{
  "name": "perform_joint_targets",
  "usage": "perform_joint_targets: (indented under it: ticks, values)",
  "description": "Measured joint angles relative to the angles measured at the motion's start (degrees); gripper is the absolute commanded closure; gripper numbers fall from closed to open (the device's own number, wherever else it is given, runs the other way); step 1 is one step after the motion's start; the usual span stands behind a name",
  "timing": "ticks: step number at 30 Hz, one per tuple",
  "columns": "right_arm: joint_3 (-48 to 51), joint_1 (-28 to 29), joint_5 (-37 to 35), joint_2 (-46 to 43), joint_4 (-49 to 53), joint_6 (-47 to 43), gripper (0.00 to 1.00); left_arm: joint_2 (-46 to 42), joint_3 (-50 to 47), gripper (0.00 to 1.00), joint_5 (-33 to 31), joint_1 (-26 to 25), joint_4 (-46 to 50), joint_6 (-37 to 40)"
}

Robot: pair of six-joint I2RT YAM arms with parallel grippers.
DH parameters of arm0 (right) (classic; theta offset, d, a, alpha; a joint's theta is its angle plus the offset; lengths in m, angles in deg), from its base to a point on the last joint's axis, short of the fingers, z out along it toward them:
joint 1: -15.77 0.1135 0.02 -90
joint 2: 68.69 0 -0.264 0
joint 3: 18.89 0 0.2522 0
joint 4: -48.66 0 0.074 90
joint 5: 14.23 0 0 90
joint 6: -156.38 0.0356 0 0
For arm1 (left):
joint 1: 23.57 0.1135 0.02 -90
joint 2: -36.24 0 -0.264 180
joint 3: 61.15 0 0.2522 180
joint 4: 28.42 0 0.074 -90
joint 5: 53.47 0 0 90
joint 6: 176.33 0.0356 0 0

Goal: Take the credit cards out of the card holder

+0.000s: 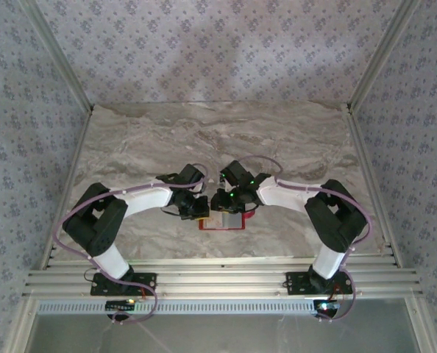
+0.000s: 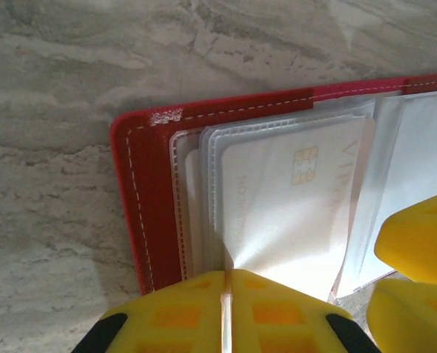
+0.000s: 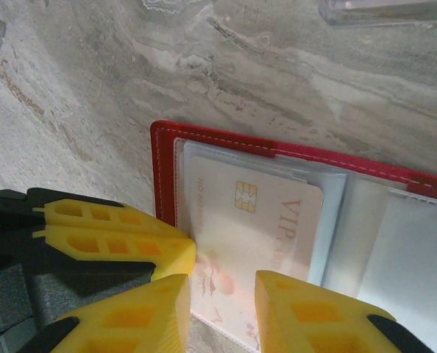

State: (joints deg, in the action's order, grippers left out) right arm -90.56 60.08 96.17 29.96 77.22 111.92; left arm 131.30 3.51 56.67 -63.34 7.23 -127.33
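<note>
The red card holder [image 1: 222, 223] lies open on the marble table between my two grippers. Its clear sleeves hold a pale credit card [image 2: 292, 198] with a gold chip and "VIP" lettering. My left gripper [image 2: 226, 283] is shut, pinching the near edge of a clear sleeve [image 2: 211, 169] beside the card. My right gripper [image 3: 222, 294] hovers open over the card [image 3: 255, 220], whose near end shows in the gap between the fingers. The holder's red stitched border [image 3: 163, 169] runs along the left and far sides. The left gripper's yellow fingers [image 3: 123, 239] sit close on the left.
A clear plastic tray edge [image 3: 384, 9] lies further out on the table. The right gripper's yellow fingers [image 2: 417, 243] crowd the right of the left wrist view. Both arms [image 1: 145, 198] meet at the table's near middle; aluminium rails [image 1: 218, 279] line the near edge.
</note>
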Motion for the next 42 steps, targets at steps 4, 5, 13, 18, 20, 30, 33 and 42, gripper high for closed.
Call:
perform_joint_targets:
  ticks: [4,5,13,18,20,30,33,42]
  values:
    - [0.13,-0.11,-0.07,0.17,0.04,-0.04,0.7,0.0,-0.04,0.89,0.0,-0.02,-0.22,0.0]
    - [0.17,-0.09,-0.13,0.28,0.13,-0.07,0.7,0.0,-0.04,0.89,0.0,-0.02,-0.26,0.0]
    - [0.68,-0.09,-2.08,0.94,1.86,-0.35,0.7,0.0,-0.04,0.89,-0.02,-0.11,-0.46,0.0]
    - [0.72,-0.09,-2.4,1.49,2.1,-0.52,0.7,0.0,-0.04,0.89,-0.02,-0.11,-0.46,0.0]
    - [0.76,-0.07,-2.45,1.7,2.1,-0.52,0.7,0.0,-0.04,0.89,-0.02,-0.11,-0.46,0.0]
    - [0.76,0.5,-3.89,1.27,3.56,-0.55,0.7,-0.02,-0.04,0.89,-0.04,-0.11,-0.44,0.0]
    - [0.76,0.7,-4.15,0.61,3.87,-0.52,0.7,-0.02,-0.04,0.89,-0.04,-0.11,-0.44,0.0]
    - [0.79,0.83,-3.32,-0.02,2.19,-0.48,0.7,0.0,-0.04,0.89,-0.04,-0.11,-0.44,0.0]
